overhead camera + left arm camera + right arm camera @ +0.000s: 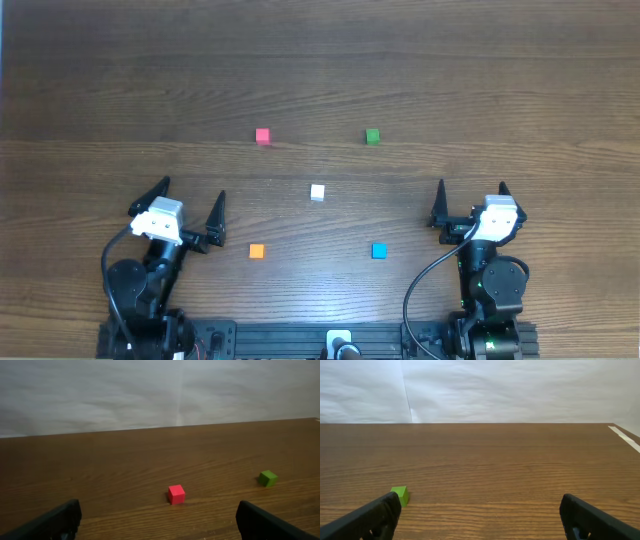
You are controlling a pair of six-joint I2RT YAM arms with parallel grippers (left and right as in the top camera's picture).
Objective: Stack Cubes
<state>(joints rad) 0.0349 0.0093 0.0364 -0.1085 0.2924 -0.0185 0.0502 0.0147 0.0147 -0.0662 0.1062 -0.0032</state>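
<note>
Five small cubes lie apart on the wooden table: a pink-red cube (262, 135) and a green cube (372, 135) farthest from the arms, a white cube (317, 192) in the middle, an orange cube (256, 251) and a blue cube (379, 250) nearest the arms. My left gripper (190, 197) stands open at the near left, with nothing between its fingers; the orange cube lies just to its right. My right gripper (470, 192) stands open at the near right, also empty. The left wrist view has the red cube (176, 494) and green cube (268, 478) ahead. The right wrist view has the green cube (400, 495).
The wooden table (320, 60) runs bare beyond the cubes to a white wall (160, 390). A strip of pale tape (625, 437) marks the table near its far right edge. The arms' bases stand on a black rail (330, 335) at the near edge.
</note>
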